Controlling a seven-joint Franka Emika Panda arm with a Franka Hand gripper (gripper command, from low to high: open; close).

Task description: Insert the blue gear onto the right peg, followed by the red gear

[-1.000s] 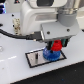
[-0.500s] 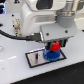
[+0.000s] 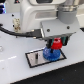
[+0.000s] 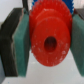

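Across the pale white surface (image 3: 12,70), listed by size: one white robot arm (image 3: 50,12) with a dark wrist housing, reaching down from the top of the exterior view; one grey rectangular plate with a black edge (image 3: 35,59), lying flat on the surface below the arm; one flat round bright blue gear with a toothed rim (image 3: 50,54), lying on the plate toward the exterior view's right end, partly hidden by the red gear; one gripper (image 3: 56,45), its jaws closed firmly on the red gear from two sides, the wrist view showing dark green pads (image 4: 21,42) pressed against the gear's rim; one small round bright red gear with a toothed rim and centre hole (image 4: 50,37), held directly above the blue gear, whether touching it cannot be told; one right peg, hidden under the gears, not discernible in either view.
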